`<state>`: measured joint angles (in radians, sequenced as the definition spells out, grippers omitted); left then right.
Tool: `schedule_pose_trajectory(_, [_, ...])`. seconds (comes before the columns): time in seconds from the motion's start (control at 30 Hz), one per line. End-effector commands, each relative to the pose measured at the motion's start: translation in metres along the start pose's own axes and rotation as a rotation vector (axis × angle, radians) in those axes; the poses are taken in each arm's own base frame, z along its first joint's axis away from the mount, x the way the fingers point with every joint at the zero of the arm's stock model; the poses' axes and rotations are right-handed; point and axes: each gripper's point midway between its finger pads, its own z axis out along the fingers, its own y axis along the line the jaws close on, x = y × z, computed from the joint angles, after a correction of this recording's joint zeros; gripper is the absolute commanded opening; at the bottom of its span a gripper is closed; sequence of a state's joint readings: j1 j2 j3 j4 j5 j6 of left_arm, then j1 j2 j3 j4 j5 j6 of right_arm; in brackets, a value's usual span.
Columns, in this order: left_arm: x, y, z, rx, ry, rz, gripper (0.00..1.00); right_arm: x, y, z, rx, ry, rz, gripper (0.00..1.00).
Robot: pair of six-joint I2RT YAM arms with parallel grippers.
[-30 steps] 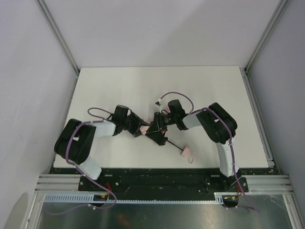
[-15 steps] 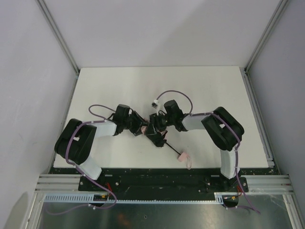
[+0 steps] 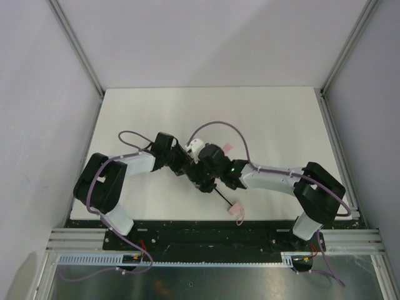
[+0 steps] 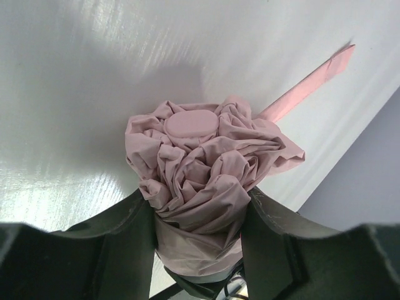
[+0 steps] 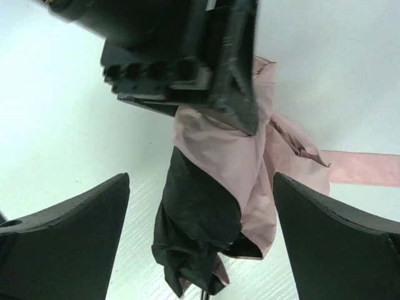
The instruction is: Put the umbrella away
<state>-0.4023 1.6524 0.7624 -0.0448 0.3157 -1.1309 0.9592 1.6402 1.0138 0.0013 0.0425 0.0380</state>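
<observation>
Though its fabric is gathered, the umbrella (image 4: pixel 200 175) isn't put away yet. Nearest the bases, the small pink handle (image 3: pixel 238 210) w/ loop lies on the table (image 3: pixel 269 119), and the thin black shaft (image 3: pixel 224 195) isn't collapsed. Mid-table, left gripper (image 4: pixel 199 215) clamps the soft, crumpled pink bundle. Right gripper (image 5: pixel 200 187) gapes wide either side, holding nothing. Beyond, the flat closure strap (image 4: pixel 312 81) sticks out unfastened. Left to do: collapse, wrap, fasten.

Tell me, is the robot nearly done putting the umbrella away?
About halfway, I think. Done: the umbrella is bunched into a bundle. In hand: the left fingers squeeze that bundle, while the right fingers stand wide open around it, not touching. Left to do: the strap sticks out loose, and the shaft and handle poke out.
</observation>
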Motion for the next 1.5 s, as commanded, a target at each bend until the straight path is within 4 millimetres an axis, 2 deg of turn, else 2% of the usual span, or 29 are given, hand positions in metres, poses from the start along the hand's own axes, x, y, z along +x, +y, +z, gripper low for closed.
schedule_pose_trajectory(0.0, [0.011, 0.082, -0.002, -0.355, 0.021, -0.018, 0.00, 0.000, -0.015, 0.010, 0.254, -0.028, -0.184, 0.99])
schedule_pose_trajectory(0.2, [0.013, 0.088, -0.006, -0.408, 0.037, -0.033, 0.00, 0.012, -0.013, 0.037, 0.354, -0.051, -0.249, 0.94])
schedule_pose_trajectory(0.3, [0.014, 0.088, -0.006, -0.428, 0.045, -0.032, 0.00, 0.029, -0.016, 0.054, 0.383, -0.022, -0.268, 0.85])
schedule_pose_trajectory(0.37, [0.014, 0.086, -0.007, -0.435, 0.038, -0.019, 0.00, 0.040, -0.019, 0.062, 0.398, 0.007, -0.273, 0.69])
schedule_pose_trajectory(0.4, [0.012, 0.085, -0.007, -0.436, 0.026, -0.007, 0.00, 0.047, -0.019, 0.064, 0.393, 0.025, -0.272, 0.54])
schedule_pose_trajectory(0.43, [0.011, 0.083, -0.008, -0.436, 0.011, 0.008, 0.00, 0.054, -0.019, 0.066, 0.384, 0.046, -0.259, 0.33])
schedule_pose_trajectory(0.47, [0.009, 0.080, -0.008, -0.434, -0.003, 0.024, 0.00, 0.062, -0.020, 0.066, 0.373, 0.073, -0.239, 0.17])
schedule_pose_trajectory(0.5, [0.008, 0.077, -0.008, -0.429, -0.009, 0.038, 0.00, 0.071, -0.020, 0.067, 0.347, 0.105, -0.215, 0.08])
schedule_pose_trajectory(0.53, [0.007, 0.074, -0.007, -0.424, -0.009, 0.046, 0.00, 0.081, -0.018, 0.068, 0.313, 0.142, -0.191, 0.04])
schedule_pose_trajectory(0.57, [0.007, 0.071, -0.005, -0.415, -0.005, 0.051, 0.00, 0.091, -0.015, 0.068, 0.273, 0.172, -0.149, 0.02])
schedule_pose_trajectory(0.63, [0.004, 0.061, -0.002, -0.384, -0.006, 0.072, 0.12, 0.110, -0.008, 0.067, 0.185, 0.231, -0.065, 0.01])
schedule_pose_trajectory(0.7, [-0.004, 0.046, -0.001, -0.327, -0.039, 0.106, 0.42, 0.127, 0.002, 0.063, 0.080, 0.289, 0.022, 0.00])
schedule_pose_trajectory(0.73, [-0.010, 0.038, -0.003, -0.299, -0.068, 0.128, 0.53, 0.133, 0.005, 0.060, 0.044, 0.309, 0.066, 0.00])
schedule_pose_trajectory(0.83, [-0.030, 0.012, -0.016, -0.197, -0.161, 0.187, 0.72, 0.147, 0.018, 0.050, -0.086, 0.360, 0.200, 0.00])
schedule_pose_trajectory(0.93, [-0.049, -0.002, -0.035, -0.131, -0.222, 0.206, 0.93, 0.156, 0.026, 0.044, -0.184, 0.408, 0.325, 0.00])
schedule_pose_trajectory(1.07, [-0.068, 0.002, -0.058, -0.079, -0.258, 0.171, 0.99, 0.159, 0.030, 0.043, -0.298, 0.442, 0.507, 0.00])
schedule_pose_trajectory(1.17, [-0.068, 0.006, -0.067, -0.041, -0.235, 0.147, 0.99, 0.157, 0.029, 0.045, -0.378, 0.448, 0.661, 0.00])
schedule_pose_trajectory(1.33, [-0.040, 0.006, -0.057, 0.008, -0.107, 0.103, 0.99, 0.151, 0.022, 0.052, -0.447, 0.430, 0.829, 0.00])
schedule_pose_trajectory(1.47, [-0.016, 0.007, -0.045, 0.014, -0.030, 0.060, 0.99, 0.150, 0.019, 0.058, -0.471, 0.415, 0.895, 0.00])
